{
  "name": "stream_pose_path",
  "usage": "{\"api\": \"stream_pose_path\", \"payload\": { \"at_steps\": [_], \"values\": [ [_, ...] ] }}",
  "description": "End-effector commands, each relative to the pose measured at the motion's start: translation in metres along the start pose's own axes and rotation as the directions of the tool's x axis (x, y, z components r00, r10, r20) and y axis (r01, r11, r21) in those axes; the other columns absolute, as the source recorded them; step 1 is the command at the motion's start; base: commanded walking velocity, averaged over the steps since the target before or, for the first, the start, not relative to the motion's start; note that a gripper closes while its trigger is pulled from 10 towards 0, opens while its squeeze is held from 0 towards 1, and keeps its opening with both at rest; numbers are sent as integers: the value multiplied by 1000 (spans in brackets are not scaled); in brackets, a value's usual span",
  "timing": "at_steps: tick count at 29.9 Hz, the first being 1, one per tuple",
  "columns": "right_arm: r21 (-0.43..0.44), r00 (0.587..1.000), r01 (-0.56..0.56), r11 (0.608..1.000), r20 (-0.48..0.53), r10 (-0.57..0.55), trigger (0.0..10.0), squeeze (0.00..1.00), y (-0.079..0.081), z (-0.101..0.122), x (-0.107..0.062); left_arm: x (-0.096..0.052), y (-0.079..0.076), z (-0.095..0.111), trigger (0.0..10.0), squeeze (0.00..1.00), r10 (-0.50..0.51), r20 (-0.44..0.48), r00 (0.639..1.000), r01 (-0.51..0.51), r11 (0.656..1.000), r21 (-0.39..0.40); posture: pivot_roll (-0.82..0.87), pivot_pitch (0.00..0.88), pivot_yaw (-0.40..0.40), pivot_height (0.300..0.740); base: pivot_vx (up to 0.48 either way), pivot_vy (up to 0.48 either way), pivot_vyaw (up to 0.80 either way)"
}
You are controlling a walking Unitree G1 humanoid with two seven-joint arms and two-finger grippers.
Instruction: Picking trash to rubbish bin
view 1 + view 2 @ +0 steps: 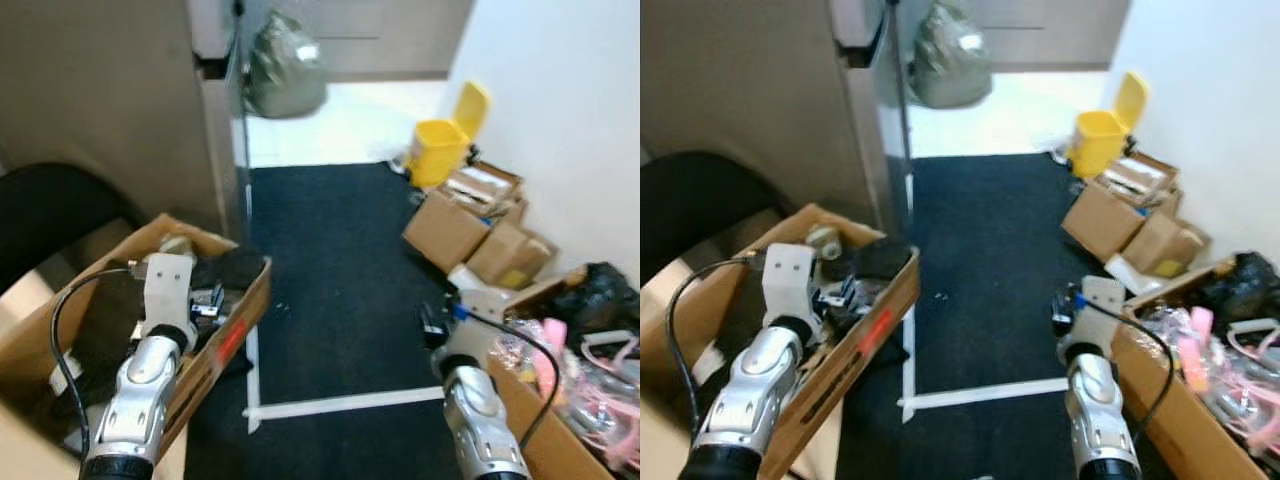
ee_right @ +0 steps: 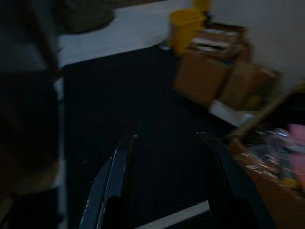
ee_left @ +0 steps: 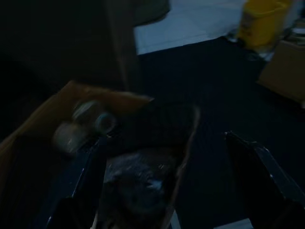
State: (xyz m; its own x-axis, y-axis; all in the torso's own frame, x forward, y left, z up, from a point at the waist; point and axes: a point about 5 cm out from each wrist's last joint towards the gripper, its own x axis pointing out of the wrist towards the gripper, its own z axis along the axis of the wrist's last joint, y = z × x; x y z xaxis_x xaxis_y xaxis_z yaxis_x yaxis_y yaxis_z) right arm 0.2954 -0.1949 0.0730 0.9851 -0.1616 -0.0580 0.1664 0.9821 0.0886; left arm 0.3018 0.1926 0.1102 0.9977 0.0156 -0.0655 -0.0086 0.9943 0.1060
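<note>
Step in hand, as judged: approach, nothing picked up. Both arms are raised in front. Left gripper [image 3: 164,191] hangs over the cardboard box [image 1: 236,330] on the robot's left, jaws spread, nothing between them. Right gripper [image 2: 167,186] hangs above the dark carpet [image 1: 330,260], jaws spread and empty.

To do it well: pick one loose piece, lower the jaws squarely over it, close only once it sits between the fingers, and keep the cable clear of the box wall.

Rubbish bin [image 1: 443,147]: yellow, lid tipped up, standing far ahead on the right against the white wall, next to stacked cartons [image 1: 470,225]. Candidate trash: clutter inside the box, dim and blurred.
</note>
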Motion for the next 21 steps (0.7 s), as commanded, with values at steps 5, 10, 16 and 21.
{"api": "stream_pose_path", "payload": {
  "at_steps": [5, 10, 16, 21],
  "values": [
    [-4, 996, -29, 1000, -84, 28, 10000, 0, 5, -17, -6, 1, 3, -4, 10000, 0, 5, -20, 1000, -4, 1000, 30, -24, 101, 9, 740, 0, 0, -800],
    [-30, 991, -68, 997, -114, 64, 10000, 0, 10, -23, -7, 2, 2, -3, 10000, 0, 0, -13, 1000, 0, 999, 36, -26, 101, 14, 740, 0, 0, -800],
    [-15, 990, -73, 997, -123, 70, 10000, 0, 12, -25, -8, 1, 0, -3, 10000, 0, -3, -12, 1000, 4, 999, 35, -30, 105, 12, 740, 0, 0, -800],
    [-14, 987, -93, 996, -132, 90, 10000, 0, 14, -27, -10, 2, -1, -3, 10000, 0, 0, -13, 1000, 1, 1000, 22, -24, 104, 12, 740, 0, 0, -800]
  ]
}}
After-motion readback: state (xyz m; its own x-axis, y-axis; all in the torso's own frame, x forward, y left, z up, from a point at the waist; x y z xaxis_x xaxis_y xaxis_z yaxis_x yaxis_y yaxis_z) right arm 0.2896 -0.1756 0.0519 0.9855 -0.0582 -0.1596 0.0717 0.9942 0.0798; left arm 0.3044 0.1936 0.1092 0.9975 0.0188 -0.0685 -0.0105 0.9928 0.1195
